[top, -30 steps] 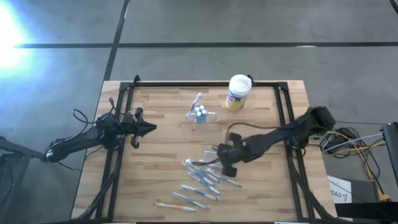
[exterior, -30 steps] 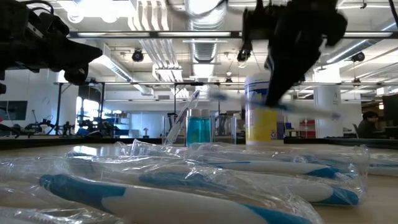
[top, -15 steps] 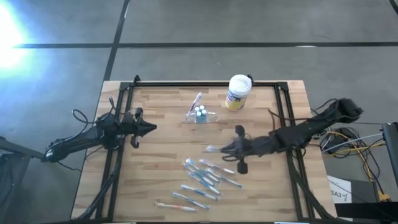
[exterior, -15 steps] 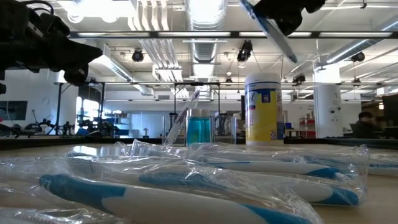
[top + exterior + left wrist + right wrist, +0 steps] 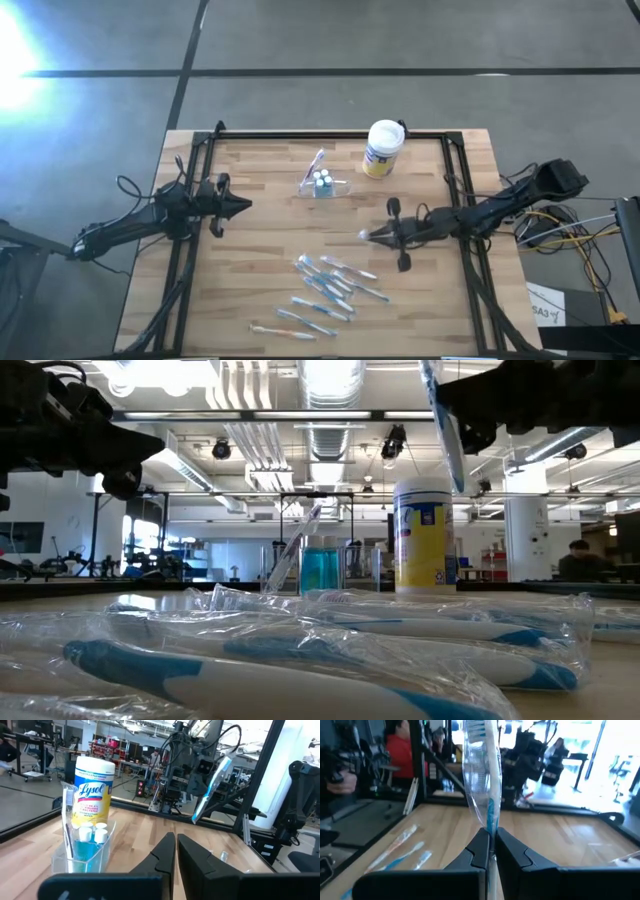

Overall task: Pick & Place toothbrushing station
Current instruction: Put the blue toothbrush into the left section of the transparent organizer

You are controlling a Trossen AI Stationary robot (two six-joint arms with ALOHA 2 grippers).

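Note:
The toothbrushing station (image 5: 322, 183) is a low clear holder with blue bottles and one brush in it, standing on the wooden table at the far middle; the left wrist view shows it (image 5: 82, 851) too. My right gripper (image 5: 373, 236) hangs over the table's right half, shut on a toothbrush (image 5: 482, 775) in a clear wrapper. The same brush shows in the low view (image 5: 445, 425). At the left edge my left gripper (image 5: 240, 207) waits shut, holding nothing. My right gripper pinches the wrapped toothbrush's handle (image 5: 490, 822) between its two fingers. The fingers lie level, coming from the table's right side, across the brush. The brush stands nearly upright, head up, lifted clear of the table, with about half its length hanging below the fingers.
Several more wrapped toothbrushes (image 5: 325, 290) lie in a loose pile at the near middle. A white canister with a yellow label (image 5: 383, 148) stands right of the holder. A black frame (image 5: 330, 135) runs round the table. People show in the room beyond.
My right gripper has come up from the pile with the toothbrush and drawn back toward the table's right edge. It has tipped from pointing down to level. The brush, which lay flat in the hold, now stands nearly upright, clear of the table.

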